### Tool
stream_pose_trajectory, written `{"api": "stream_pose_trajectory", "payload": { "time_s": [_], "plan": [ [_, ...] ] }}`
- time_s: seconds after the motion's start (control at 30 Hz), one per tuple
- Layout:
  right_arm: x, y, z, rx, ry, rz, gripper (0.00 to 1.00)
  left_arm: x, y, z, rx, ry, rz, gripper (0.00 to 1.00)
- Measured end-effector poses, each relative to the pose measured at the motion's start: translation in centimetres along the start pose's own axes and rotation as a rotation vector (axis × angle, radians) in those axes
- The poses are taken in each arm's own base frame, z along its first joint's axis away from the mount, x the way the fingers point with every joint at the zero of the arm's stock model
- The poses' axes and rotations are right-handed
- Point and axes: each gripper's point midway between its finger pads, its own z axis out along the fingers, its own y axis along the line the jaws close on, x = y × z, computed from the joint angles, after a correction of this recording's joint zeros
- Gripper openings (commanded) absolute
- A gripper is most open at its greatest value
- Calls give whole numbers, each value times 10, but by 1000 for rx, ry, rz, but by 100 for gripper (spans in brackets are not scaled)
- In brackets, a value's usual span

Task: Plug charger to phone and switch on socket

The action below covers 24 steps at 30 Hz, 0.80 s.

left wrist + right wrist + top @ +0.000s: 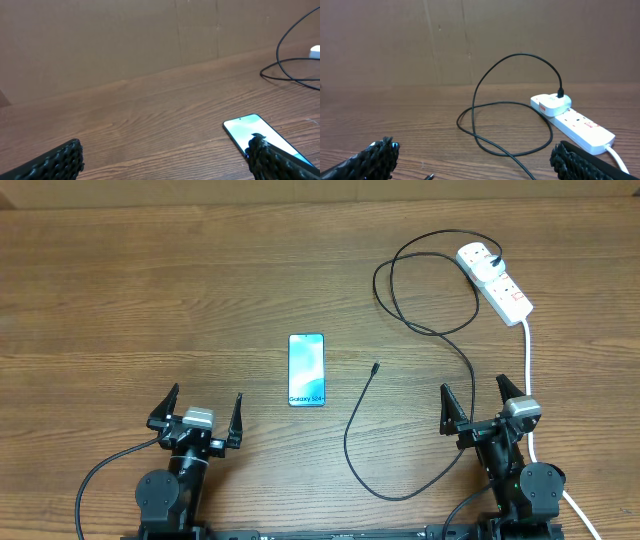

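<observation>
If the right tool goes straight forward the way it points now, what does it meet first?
Probably the charger, its cable lying on the table just ahead of the right tool; height is unclear, so it may pass over. The socket sits farther right.

Table [150,280]: mid-brown wood, streaked grain throughout; phone [306,369], centre of frame: screen fading pale blue to white, dark lettering at its lower end. Charger [520,55]: thin black cable, black tip; socket [497,280], upper right: white with red markings, thick white lead [527,360]. Left gripper [205,394] and right gripper [474,384], lower corners: black, fingers [580,160] dimpled in texture.
</observation>
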Motion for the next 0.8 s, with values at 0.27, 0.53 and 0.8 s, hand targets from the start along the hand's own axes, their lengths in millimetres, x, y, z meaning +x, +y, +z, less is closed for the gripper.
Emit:
{"api": "stream_pose_trajectory", "payload": {
  "time_s": [0.27,0.53,0.8],
  "plan": [
    [0,0,0,0,0,0,100,0,0,0,0,0,0,100],
    [0,0,0,0,0,0,100,0,0,0,0,0,0,100],
    [0,0,0,0,0,0,100,0,0,0,0,0,0,100]
  ]
}}
